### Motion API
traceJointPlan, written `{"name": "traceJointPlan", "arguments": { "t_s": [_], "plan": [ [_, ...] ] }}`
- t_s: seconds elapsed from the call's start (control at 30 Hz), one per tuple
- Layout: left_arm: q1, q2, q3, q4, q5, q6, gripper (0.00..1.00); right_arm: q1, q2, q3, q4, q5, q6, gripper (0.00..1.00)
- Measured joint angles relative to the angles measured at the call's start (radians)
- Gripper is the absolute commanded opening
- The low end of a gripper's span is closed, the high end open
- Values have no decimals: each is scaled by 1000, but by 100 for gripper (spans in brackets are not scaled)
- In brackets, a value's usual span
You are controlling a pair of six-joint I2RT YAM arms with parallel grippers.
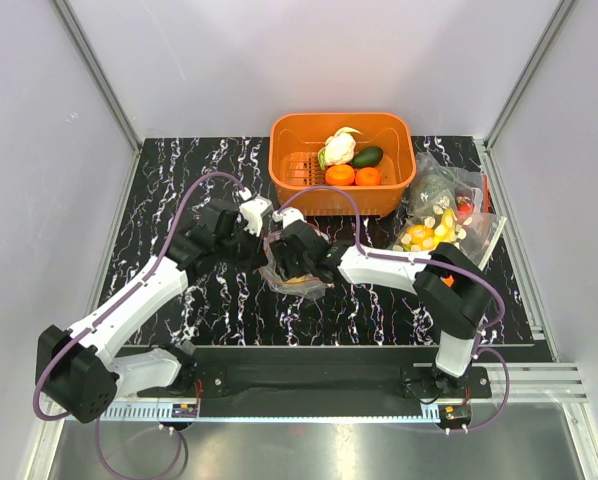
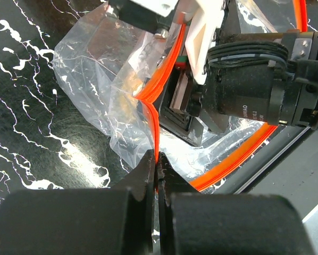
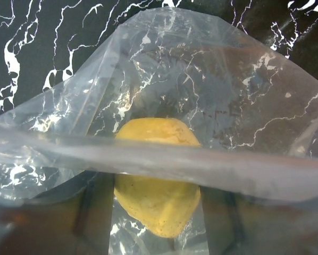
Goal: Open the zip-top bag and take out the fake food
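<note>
The zip-top bag (image 1: 311, 288) lies on the black marbled table in front of the orange basket (image 1: 279, 160). My left gripper (image 2: 158, 164) is shut on the bag's red-orange zip strip (image 2: 151, 114) and holds that edge up, so the mouth is open. My right gripper (image 3: 158, 183) is inside the bag, its fingers (image 3: 95, 207) against both sides of a yellow fake food piece (image 3: 156, 202). In the top view the left gripper (image 1: 262, 243) and right gripper (image 1: 299, 262) meet at the bag. A cauliflower (image 1: 339, 148), an avocado (image 1: 367, 157) and two oranges (image 1: 340, 175) lie in the basket.
A clear bag of yellow corn-like pieces (image 1: 429, 235) and a clear bag of dark greens (image 1: 439, 190) lie at the right, beside the basket. White walls enclose the table on three sides. The right arm's wrist (image 2: 254, 79) crowds the bag's mouth.
</note>
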State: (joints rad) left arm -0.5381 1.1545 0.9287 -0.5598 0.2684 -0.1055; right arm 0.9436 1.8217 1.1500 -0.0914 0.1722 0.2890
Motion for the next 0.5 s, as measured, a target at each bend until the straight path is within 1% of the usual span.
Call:
{"name": "traceJointPlan", "arguments": {
  "t_s": [0.2,0.37,0.5],
  "plan": [
    [0,0,0,0,0,0,0,0,-53,-24,-64,0,0,0],
    [0,0,0,0,-4,0,0,0,-169,-44,-116,2,0,0],
    [0,0,0,1,-3,0,0,0,-296,-54,-116,5,5,0]
  ]
}}
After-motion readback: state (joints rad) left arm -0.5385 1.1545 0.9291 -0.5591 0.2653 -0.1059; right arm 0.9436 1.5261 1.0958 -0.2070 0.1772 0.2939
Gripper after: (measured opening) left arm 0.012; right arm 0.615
